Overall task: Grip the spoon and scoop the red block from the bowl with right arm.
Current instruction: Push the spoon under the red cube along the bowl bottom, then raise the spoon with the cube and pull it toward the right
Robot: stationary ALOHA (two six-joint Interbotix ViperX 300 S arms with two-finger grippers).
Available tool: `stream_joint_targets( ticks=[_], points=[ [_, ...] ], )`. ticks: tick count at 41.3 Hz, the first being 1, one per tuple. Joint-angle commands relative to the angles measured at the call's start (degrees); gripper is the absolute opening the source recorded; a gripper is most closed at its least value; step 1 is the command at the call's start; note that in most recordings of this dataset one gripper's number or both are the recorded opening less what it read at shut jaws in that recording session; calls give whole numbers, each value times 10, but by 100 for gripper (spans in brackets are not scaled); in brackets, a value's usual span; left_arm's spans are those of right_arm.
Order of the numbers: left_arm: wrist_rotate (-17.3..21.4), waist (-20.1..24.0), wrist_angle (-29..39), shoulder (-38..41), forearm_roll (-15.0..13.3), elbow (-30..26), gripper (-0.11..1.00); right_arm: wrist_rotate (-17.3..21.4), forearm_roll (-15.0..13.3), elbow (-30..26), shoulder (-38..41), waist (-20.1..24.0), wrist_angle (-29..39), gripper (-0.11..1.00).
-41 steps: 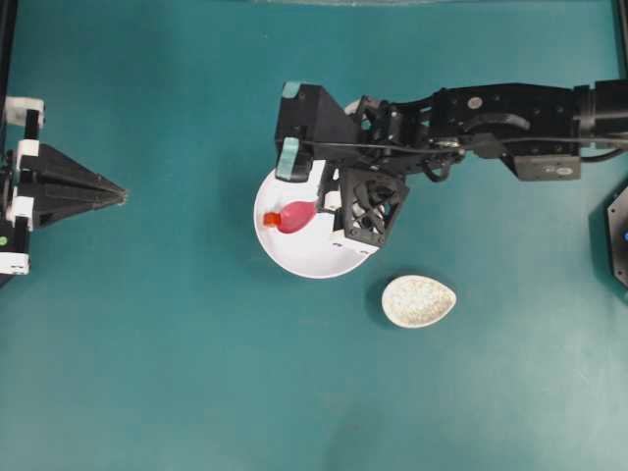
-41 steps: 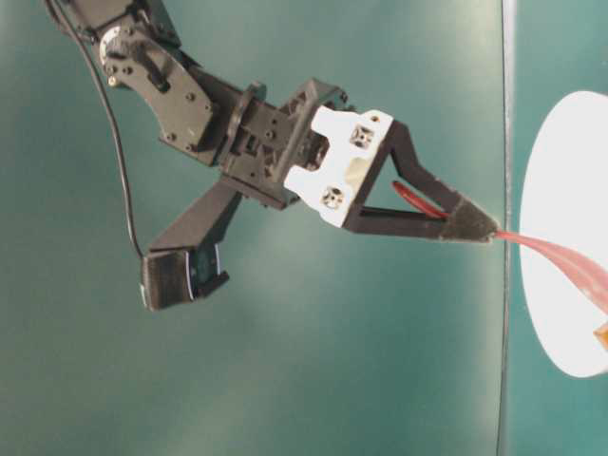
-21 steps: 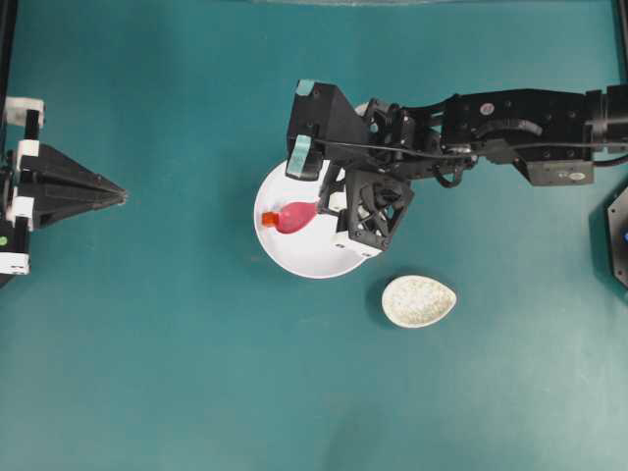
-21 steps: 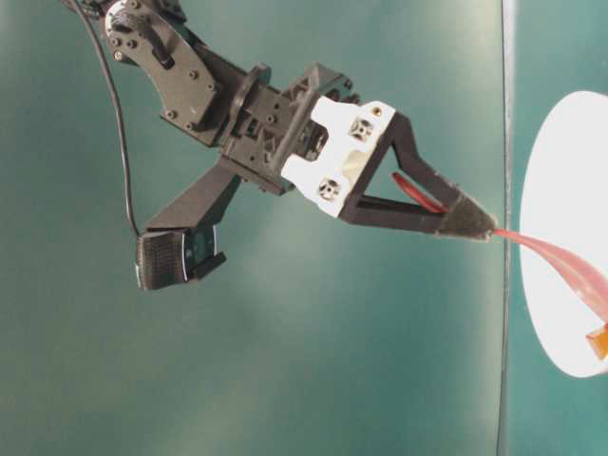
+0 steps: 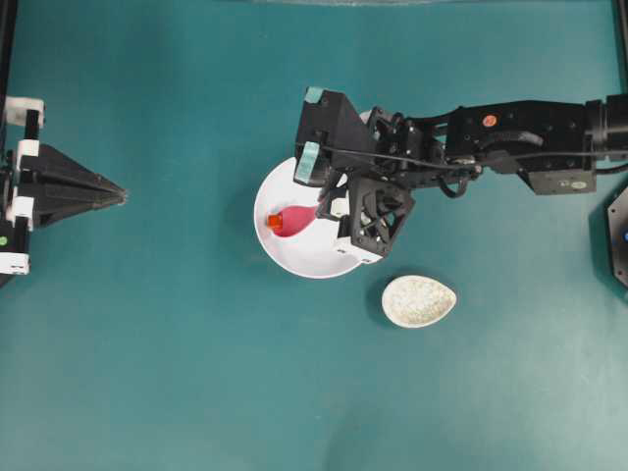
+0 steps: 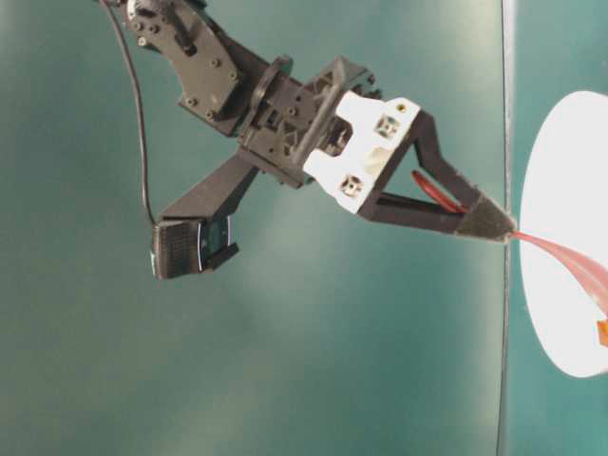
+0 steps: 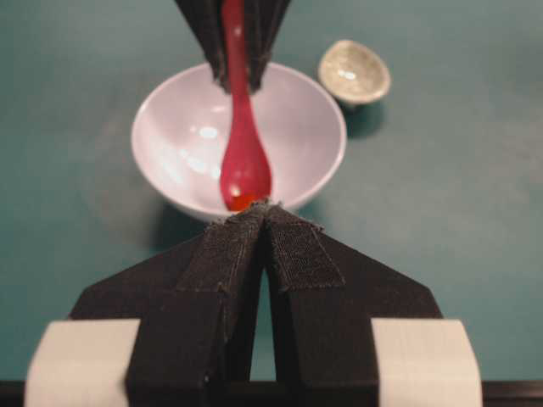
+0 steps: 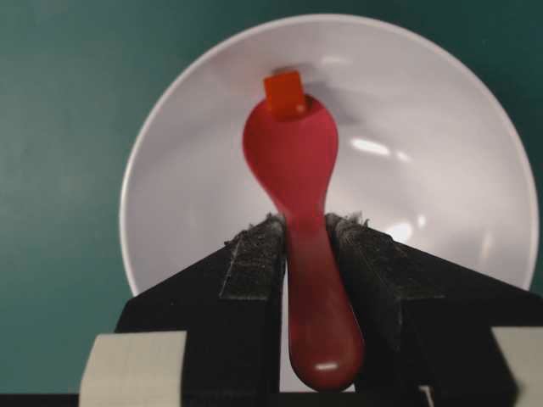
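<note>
The white bowl [image 5: 285,260] sits mid-table. My right gripper [image 5: 324,206] reaches over its right side, shut on the handle of the pink-red spoon [image 5: 296,219]. The scoop lies low inside the bowl and points left. The red block [image 5: 275,223] rests at the scoop's tip. In the right wrist view the fingers [image 8: 254,254] clamp the spoon [image 8: 293,153], and the block [image 8: 284,93] overlaps the front lip of the scoop, above the bowl [image 8: 187,186] floor. My left gripper [image 5: 123,196] stays at the far left, shut and empty, its tips [image 7: 266,206] touching.
A small speckled oval dish [image 5: 418,300] stands on the teal table just right of and nearer than the bowl. A black fixture [image 5: 618,231] sits at the right edge. The right arm's links stretch across from the right above the bowl.
The right wrist has shifted a little to the right while keeping hold of the spoon. The scoop is still up against the block. The left arm has not moved.
</note>
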Motion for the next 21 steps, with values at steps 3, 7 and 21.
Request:
stream_joint_targets(
  ticks=[3,7,21],
  points=[
    [-1,2,-3,2,2,-13,0,-1,11,10,-30,3,-34,25],
    [-1,1,-3,1,2,-13,0,-1,19,25,-40,3,-60,25],
    [-2,1,-3,1,2,-13,0,2,39,80,-72,4,-116,25]
  ],
)
